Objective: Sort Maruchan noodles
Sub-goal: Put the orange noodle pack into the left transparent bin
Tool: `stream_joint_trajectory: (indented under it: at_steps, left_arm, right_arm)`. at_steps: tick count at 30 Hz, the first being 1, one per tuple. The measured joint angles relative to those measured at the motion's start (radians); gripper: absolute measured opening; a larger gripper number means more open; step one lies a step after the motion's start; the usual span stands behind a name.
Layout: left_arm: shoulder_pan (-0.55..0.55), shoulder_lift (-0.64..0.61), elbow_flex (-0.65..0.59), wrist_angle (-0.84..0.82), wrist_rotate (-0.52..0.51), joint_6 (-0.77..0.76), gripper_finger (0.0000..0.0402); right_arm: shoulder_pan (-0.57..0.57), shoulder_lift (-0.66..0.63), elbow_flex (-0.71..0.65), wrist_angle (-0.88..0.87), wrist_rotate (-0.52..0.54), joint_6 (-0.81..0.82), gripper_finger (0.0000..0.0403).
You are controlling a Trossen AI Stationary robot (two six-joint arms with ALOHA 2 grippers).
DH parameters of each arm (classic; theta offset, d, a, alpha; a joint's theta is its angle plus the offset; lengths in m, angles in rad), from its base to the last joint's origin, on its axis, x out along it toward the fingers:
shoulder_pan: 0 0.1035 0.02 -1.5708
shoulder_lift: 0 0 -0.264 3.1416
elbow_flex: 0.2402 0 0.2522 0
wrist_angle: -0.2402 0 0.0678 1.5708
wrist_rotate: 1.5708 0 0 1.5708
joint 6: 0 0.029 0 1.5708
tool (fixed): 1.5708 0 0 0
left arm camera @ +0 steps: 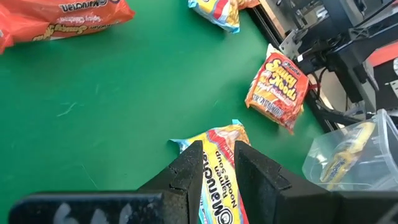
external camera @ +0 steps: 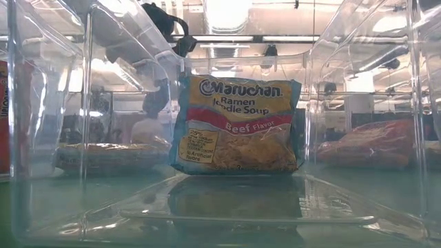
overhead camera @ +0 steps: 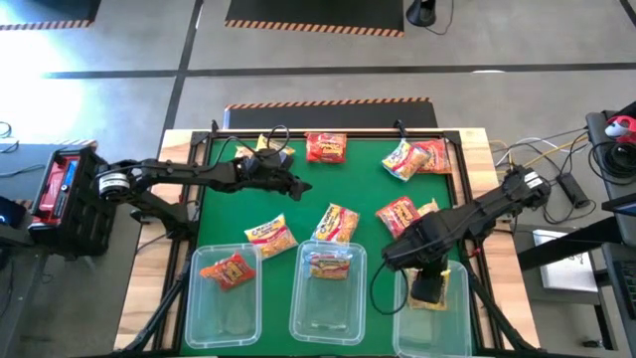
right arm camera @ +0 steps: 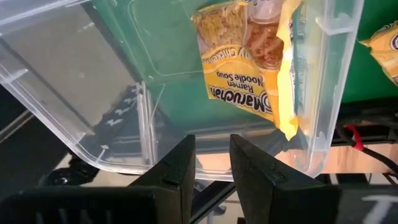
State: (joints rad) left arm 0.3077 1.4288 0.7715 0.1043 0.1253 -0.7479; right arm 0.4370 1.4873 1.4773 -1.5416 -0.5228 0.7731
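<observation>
Several Maruchan packets lie loose on the green mat. Among them are a yellow-pink one, another and a red one. My left gripper is slightly open and hovers over the mat, short of the yellow-pink packet, which shows past its fingers. My right gripper is partly open and empty over the right clear tub. A yellow packet in that tub leans on its wall. The left tub holds a red packet. The middle tub holds a beef packet.
More packets lie at the mat's far side: a red one, a yellow one, a red one and one by the left arm. Three clear tubs line the near edge. A black frame rims the mat.
</observation>
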Motion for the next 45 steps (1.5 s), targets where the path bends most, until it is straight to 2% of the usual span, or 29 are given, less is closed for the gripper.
stream_joint_trajectory:
  at_steps: [5, 14, 17, 23, 26, 32, 37, 40, 45]
  left_arm:
    - [0.0, 0.0, 0.0, -0.001, 0.0, 0.006, 0.0074]
    - [0.0, 0.0, 0.0, 0.003, 0.051, 0.005, 0.0074]
    - [-0.001, 0.0, 0.0, 0.009, 0.052, -0.013, 0.0074]
    - [-0.001, 0.0, 0.003, 0.011, 0.051, -0.02, 0.0074]
    - [0.003, 0.006, 0.021, 0.014, 0.04, -0.02, 0.0074]
    - [0.01, 0.07, 0.111, 0.015, 0.033, 0.003, 0.0074]
    - [0.01, 0.162, 0.229, -0.048, 0.04, 0.032, 0.0074]
    - [0.01, 0.209, 0.29, -0.118, 0.042, 0.033, 0.0074]
    - [0.009, 0.238, 0.319, -0.127, 0.076, 0.037, 0.0074]
  right_arm:
    - [0.0, -0.007, 0.001, 0.002, 0.005, 0.038, 0.0087]
    - [-0.025, -0.052, 0.001, 0.053, 0.171, 0.046, 0.0087]
    - [-0.052, -0.084, 0.001, 0.12, 0.297, 0.02, 0.0087]
    - [-0.147, -0.149, -0.002, 0.187, 0.692, -0.026, 0.0087]
    - [-0.229, -0.175, -0.011, 0.197, 0.792, -0.041, 0.0087]
    - [-0.419, -0.196, -0.046, 0.245, 0.786, -0.168, 0.0087]
    - [-0.559, -0.196, -0.109, 0.347, 0.605, -0.272, 0.0087]
    - [-0.627, -0.196, -0.162, 0.335, 0.498, -0.304, 0.0087]
    - [-0.739, -0.216, -0.263, 0.291, 0.46, -0.339, 0.0087]
